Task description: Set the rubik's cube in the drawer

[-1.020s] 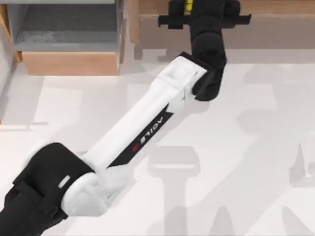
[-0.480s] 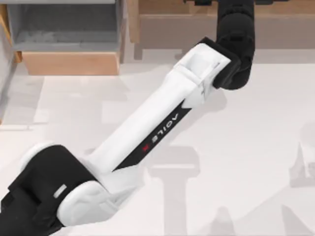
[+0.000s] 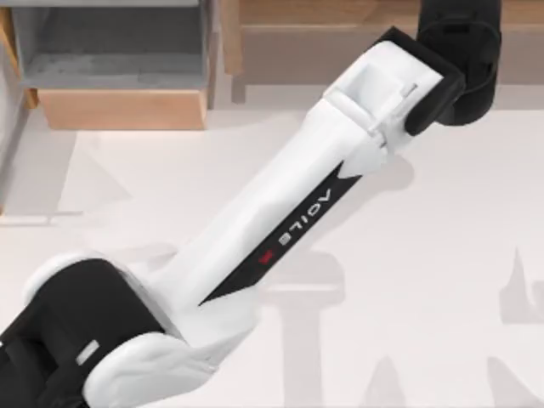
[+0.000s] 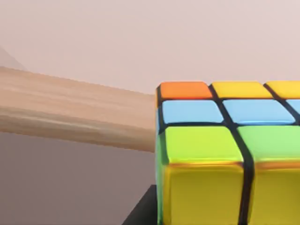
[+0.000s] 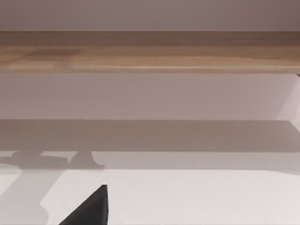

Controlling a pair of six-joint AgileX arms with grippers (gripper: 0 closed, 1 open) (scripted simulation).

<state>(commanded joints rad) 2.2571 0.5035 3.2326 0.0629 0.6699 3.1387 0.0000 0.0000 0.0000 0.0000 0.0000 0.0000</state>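
White tabletop (image 3: 442, 255) stretched below the camera, with the drawer (image 3: 119, 109) standing open at its far left, grey floor bare, tan front panel facing the table. Beside it to the right ran a long brown shelf (image 3: 340, 34). My left arm (image 3: 289, 229) reached diagonally across to that shelf at the far right. The rubik's cube (image 4: 225, 154) sat close before the left wrist camera; whether the left gripper's fingers clamped it I could not tell
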